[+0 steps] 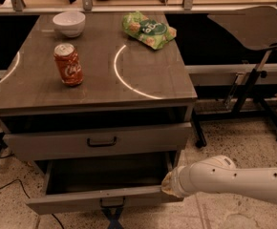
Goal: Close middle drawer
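Observation:
The middle drawer (71, 202) is a grey wood-grain drawer, pulled well out at the bottom of the cabinet. Its dark, empty box is open to view. Its low front panel carries a small dark handle (112, 202). My gripper (168, 185) is at the end of the white arm that comes in from the right. It sits against the right end of that drawer's front panel.
The drawer above (52, 146), with a black handle, stands slightly out. On the cabinet top are a red soda can (69, 65), a white bowl (69, 23) and a green chip bag (148, 30). A dark tabletop on a stand (253, 27) is at the right. A cable (5, 185) lies on the floor at the left.

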Controlling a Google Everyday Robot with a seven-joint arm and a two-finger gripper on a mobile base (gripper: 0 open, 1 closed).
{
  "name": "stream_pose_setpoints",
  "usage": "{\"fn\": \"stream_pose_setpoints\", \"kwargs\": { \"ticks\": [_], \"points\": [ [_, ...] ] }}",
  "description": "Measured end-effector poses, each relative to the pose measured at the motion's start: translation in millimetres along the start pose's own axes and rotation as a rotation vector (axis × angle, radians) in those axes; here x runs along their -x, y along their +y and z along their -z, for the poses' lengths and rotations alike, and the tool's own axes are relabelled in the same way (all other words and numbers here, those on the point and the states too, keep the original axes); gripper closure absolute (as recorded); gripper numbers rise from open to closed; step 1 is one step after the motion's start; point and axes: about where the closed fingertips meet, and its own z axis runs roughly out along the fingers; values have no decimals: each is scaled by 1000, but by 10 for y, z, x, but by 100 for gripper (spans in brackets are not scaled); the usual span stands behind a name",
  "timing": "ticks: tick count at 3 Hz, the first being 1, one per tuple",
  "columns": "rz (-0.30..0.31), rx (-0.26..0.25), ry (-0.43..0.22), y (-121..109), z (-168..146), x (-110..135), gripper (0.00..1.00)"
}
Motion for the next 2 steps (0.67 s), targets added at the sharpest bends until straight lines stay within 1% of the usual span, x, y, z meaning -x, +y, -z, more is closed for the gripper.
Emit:
{"fn": "stream_pose_setpoints", "kwargs": {
  "ticks": [1,2],
  "points": [
    [-20,37,16,179,-41,-73,53],
    [-20,37,16,169,-2,-56,68]
  ]
}}
